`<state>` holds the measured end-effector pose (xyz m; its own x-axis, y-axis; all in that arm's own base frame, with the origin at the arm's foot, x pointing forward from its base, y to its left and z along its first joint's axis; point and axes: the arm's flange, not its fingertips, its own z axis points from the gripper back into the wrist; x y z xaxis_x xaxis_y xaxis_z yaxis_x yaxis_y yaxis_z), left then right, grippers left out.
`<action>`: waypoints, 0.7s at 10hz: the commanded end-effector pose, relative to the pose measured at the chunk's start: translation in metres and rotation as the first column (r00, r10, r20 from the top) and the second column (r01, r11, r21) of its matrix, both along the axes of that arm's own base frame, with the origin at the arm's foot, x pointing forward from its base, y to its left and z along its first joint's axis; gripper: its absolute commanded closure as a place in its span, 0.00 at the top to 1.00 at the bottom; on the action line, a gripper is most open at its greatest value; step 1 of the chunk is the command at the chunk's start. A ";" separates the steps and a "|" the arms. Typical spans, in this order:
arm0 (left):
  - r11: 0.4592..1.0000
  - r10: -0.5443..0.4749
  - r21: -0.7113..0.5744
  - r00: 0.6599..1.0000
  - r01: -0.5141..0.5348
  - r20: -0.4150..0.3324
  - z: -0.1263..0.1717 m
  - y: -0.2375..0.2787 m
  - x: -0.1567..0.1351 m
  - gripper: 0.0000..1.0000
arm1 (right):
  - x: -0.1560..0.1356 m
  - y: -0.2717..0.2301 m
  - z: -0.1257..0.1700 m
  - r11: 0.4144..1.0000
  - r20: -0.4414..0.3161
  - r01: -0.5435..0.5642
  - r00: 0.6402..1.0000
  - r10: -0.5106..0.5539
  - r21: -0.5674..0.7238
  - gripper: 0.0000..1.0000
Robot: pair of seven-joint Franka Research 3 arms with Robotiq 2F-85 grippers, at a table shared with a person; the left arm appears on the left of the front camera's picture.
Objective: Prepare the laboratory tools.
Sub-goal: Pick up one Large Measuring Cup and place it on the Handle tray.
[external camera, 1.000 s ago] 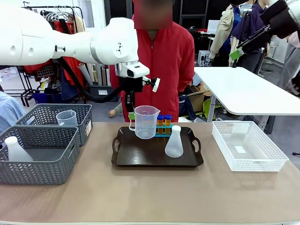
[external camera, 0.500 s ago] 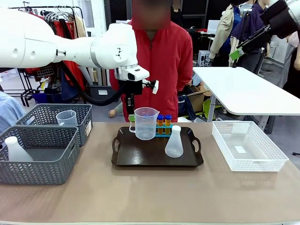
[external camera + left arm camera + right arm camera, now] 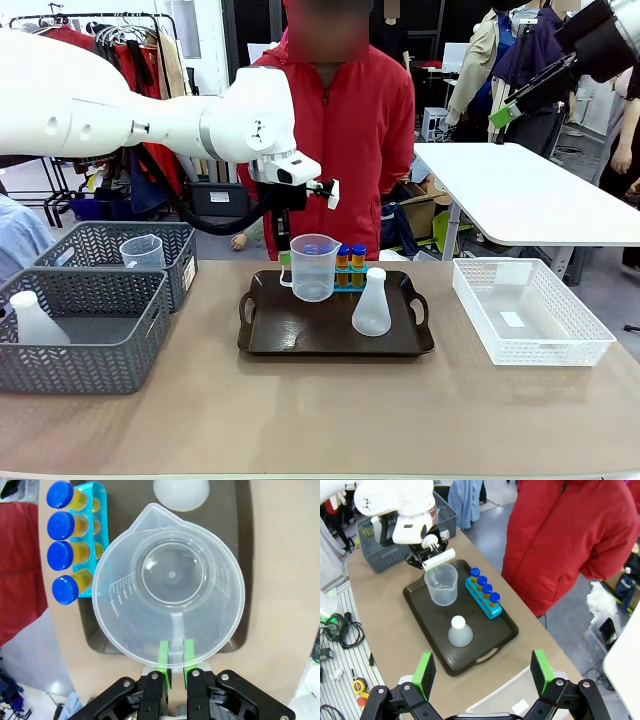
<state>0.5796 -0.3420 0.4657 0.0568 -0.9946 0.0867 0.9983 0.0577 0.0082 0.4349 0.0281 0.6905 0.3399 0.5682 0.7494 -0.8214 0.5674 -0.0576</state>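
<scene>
My left gripper (image 3: 176,662) is shut on the handle of the clear measuring jug (image 3: 170,605). In the front view the jug (image 3: 313,267) stands upright at the back left of the dark tray (image 3: 335,350); I cannot tell whether its base touches the tray. Just right of it is the blue tube rack (image 3: 350,270), which holds blue-capped tubes (image 3: 60,540) of orange liquid. The white conical flask (image 3: 372,303) stands on the tray in front of the rack. My right gripper (image 3: 482,672) hangs open high above the table, looking down on the tray (image 3: 435,645).
Two grey mesh baskets (image 3: 90,345) stand at the left, one with a second jug (image 3: 142,250), one with a second flask (image 3: 35,320). A white lattice bin (image 3: 530,310) sits at the right. A person in a red jacket (image 3: 345,130) stands behind the tray.
My left arm has lowered the jug a little toward the tray and shifted it slightly right. The rack, flask and right arm have stayed put.
</scene>
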 end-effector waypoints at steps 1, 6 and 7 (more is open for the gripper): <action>0.999 0.041 0.008 0.999 -0.041 0.030 -0.016 -0.003 -0.001 0.00 | 0.000 0.000 0.001 1.000 0.005 -0.004 1.000 0.004 0.006 1.00; 0.995 0.095 0.040 0.995 -0.096 0.021 -0.049 0.002 0.000 0.00 | 0.000 0.000 0.001 1.000 0.005 -0.004 1.000 0.004 0.006 1.00; 0.993 0.108 0.037 0.994 -0.108 0.010 -0.054 0.003 0.000 0.00 | 0.000 0.000 0.001 1.000 0.005 -0.004 1.000 0.004 0.006 1.00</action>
<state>0.5864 -0.3449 0.4163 0.1382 -0.9888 0.0559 0.9904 0.1384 -0.0004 0.4349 0.0281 0.6905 0.3399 0.5682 0.7494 -0.8214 0.5674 -0.0576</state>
